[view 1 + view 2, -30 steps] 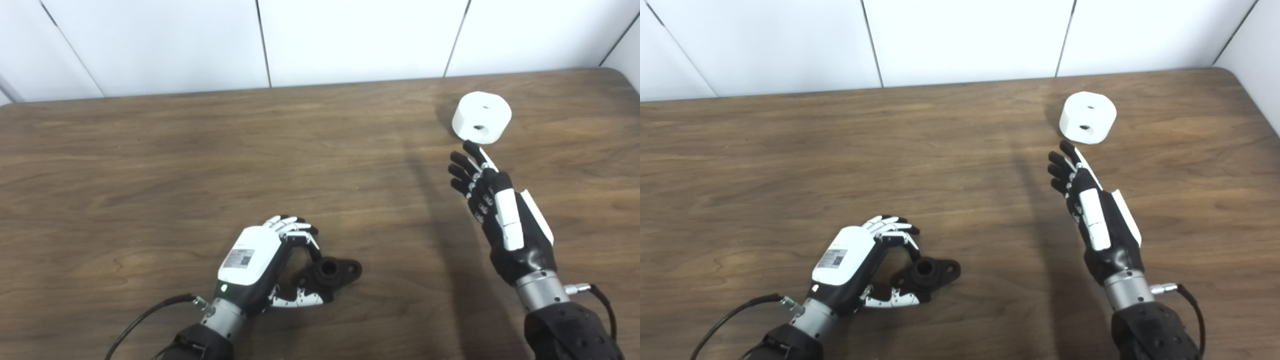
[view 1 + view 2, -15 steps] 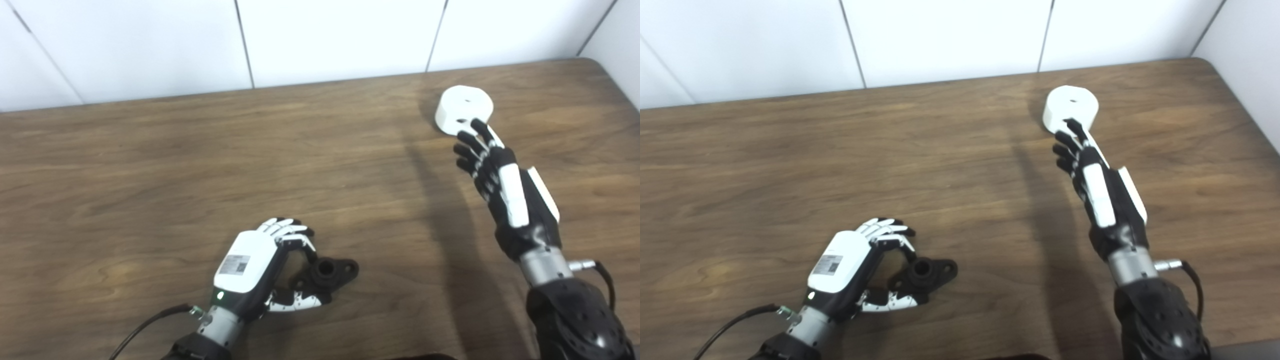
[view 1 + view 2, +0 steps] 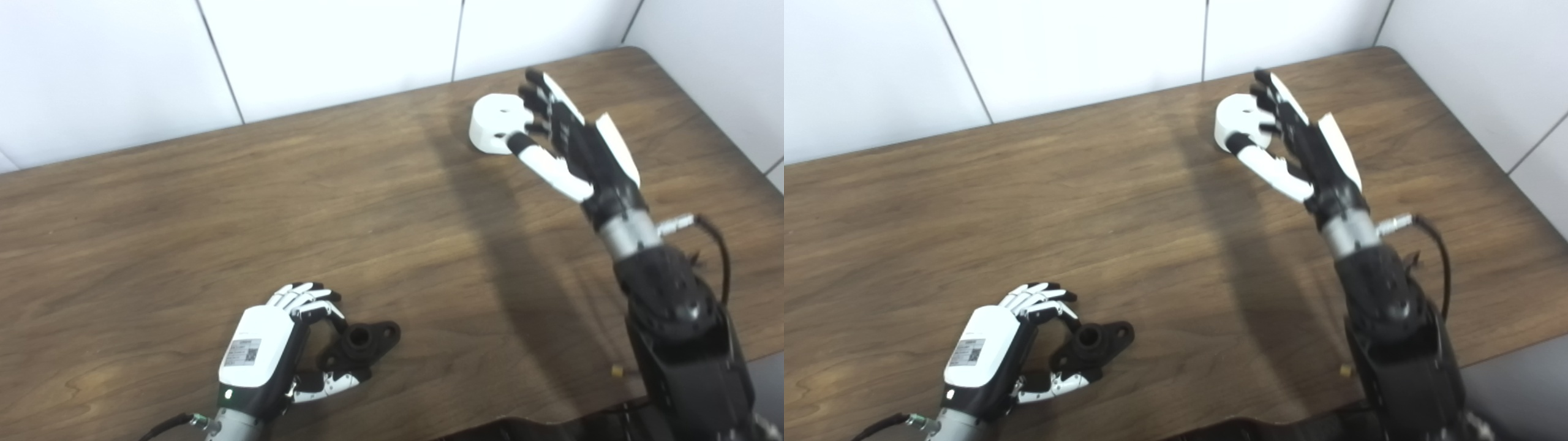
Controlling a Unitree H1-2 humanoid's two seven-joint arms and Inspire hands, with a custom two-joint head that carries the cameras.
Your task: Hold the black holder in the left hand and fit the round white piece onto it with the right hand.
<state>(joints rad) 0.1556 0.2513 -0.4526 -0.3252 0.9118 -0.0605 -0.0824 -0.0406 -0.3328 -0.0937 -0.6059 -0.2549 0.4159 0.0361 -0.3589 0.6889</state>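
The black holder (image 3: 369, 339) lies on the wooden table near the front left. My left hand (image 3: 269, 352) rests on the table with its fingers (image 3: 306, 299) curled over the holder's near end and the thumb under it. The round white piece (image 3: 492, 121) stands at the far right of the table; it also shows in the right eye view (image 3: 1233, 117). My right hand (image 3: 566, 138) is open over the piece's right side. Its fingers reach over the top and its thumb (image 3: 545, 166) is stretched out in front, not closed on the piece.
The table's far edge (image 3: 343, 105) meets a white panelled wall. Its right edge (image 3: 1476, 153) runs close behind my right arm, and the front edge (image 3: 1507, 349) is near my right elbow. A cable (image 3: 713, 245) loops off the right wrist.
The camera has turned to the right. My right hand has reached forward from short of the white piece to over it and spread its thumb. My left hand stays on the holder.
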